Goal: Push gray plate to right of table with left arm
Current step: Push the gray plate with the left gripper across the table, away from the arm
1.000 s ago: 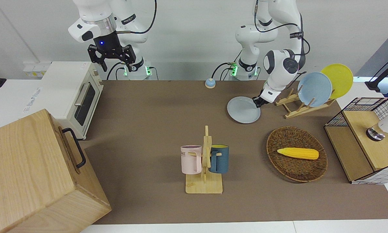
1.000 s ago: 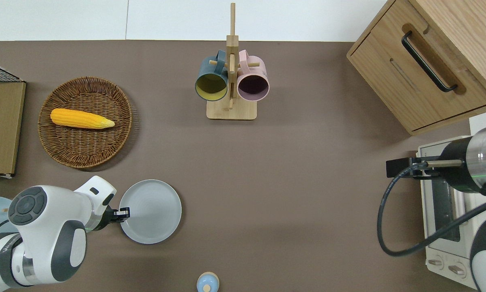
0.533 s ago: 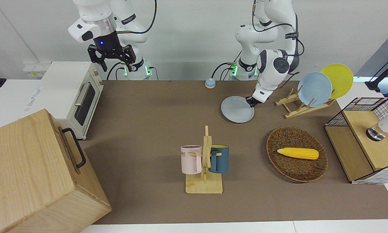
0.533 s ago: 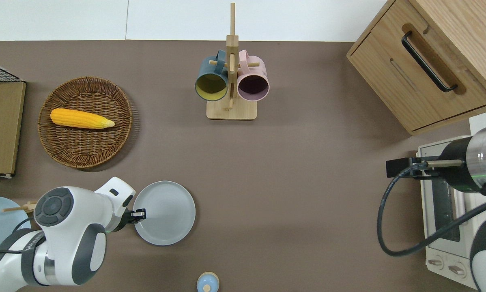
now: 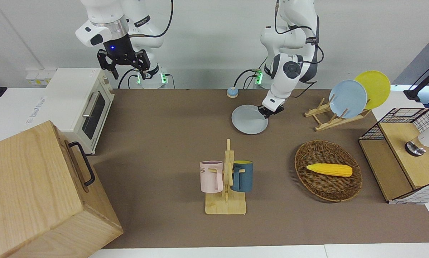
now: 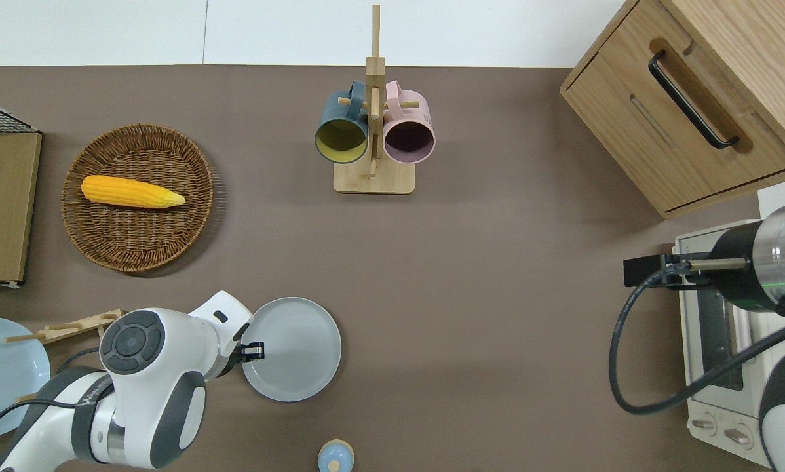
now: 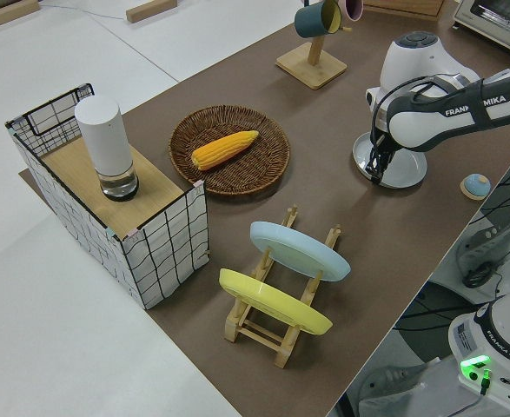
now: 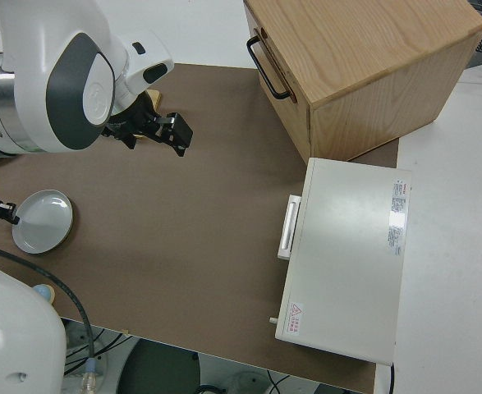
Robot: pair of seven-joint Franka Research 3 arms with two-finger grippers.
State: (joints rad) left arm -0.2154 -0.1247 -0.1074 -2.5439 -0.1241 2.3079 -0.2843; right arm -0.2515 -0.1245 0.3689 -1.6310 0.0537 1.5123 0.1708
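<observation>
The gray plate [image 5: 248, 121] lies flat on the brown table [image 5: 157, 143], nearer to the robots than the mug rack; it also shows in the overhead view [image 6: 297, 351] and the left side view [image 7: 402, 170]. My left gripper [image 5: 266, 112] is down at the plate's rim on the side toward the left arm's end, fingers together and touching it [image 6: 253, 351]. My right gripper [image 5: 123, 66] is parked, up in the air, with its fingers apart and empty.
A mug rack [image 6: 373, 178] with two mugs stands mid-table. A wicker basket [image 6: 137, 242] holds a corn cob. A plate rack [image 5: 327, 120] holds a sky-blue plate [image 5: 347, 98] and a yellow plate [image 5: 375, 86]. A small blue knob [image 5: 232, 92], toaster oven [image 5: 82, 104] and wooden cabinet [image 5: 35, 190] stand around.
My left gripper has slid toward the right arm's end of the table, and the gray plate has moved that way with it. The right arm has not moved.
</observation>
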